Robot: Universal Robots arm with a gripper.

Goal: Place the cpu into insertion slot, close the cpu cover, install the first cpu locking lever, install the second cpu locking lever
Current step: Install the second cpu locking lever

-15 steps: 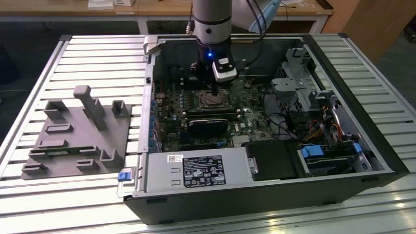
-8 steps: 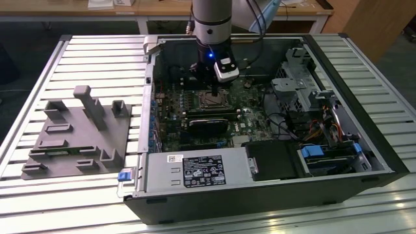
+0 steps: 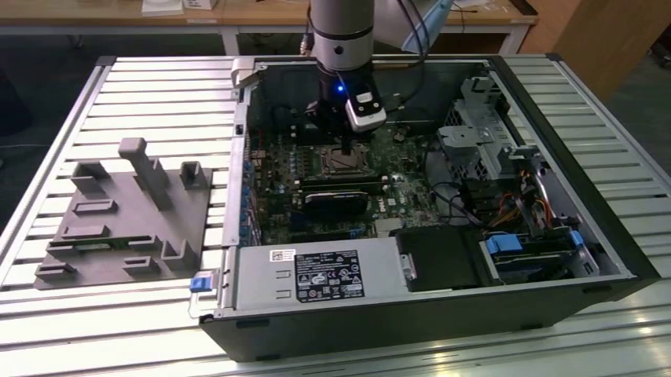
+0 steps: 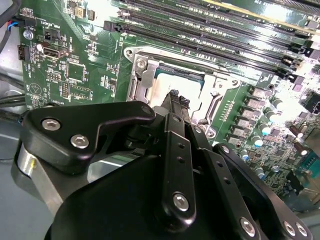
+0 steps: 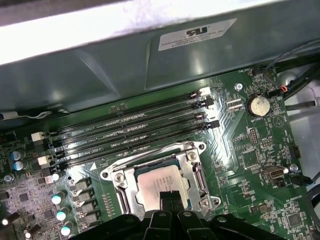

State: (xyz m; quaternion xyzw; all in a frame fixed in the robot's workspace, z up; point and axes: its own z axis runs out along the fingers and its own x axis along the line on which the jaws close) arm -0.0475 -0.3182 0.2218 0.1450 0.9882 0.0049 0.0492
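A slatted metal tabletop (image 3: 587, 86) is carrying an open black computer case (image 3: 419, 314), with a grey moulded fixture (image 3: 126, 228) lying beside it toward the exterior view's left. Inside the case a green motherboard (image 3: 314, 196) is lying flat, with a silver labelled box (image 3: 314, 275) sitting along the near wall and a bundle of cables (image 3: 493, 212) running toward the exterior view's right. The arm (image 3: 341, 31) is reaching straight down into the case, and the claw (image 3: 350, 144) is hanging directly over the insertion slot (image 3: 342, 162), near the middle of the board. In both wrist views the claw (image 4: 178, 98) (image 5: 170, 196) is showing its two black fingers pressed together with nothing between them, the tips sitting over one edge of the socket. Long black memory slots (image 5: 135, 132) are running alongside the socket. The cpu cover (image 5: 197, 172) (image 4: 142, 82) appears to be lying flat on the slot, framing the chip. The cpu (image 5: 157, 182) (image 4: 162, 90) is sitting in the slot, its pale metal top showing through the cover's window just beyond the fingertips; whether the tips are touching it cannot be told.
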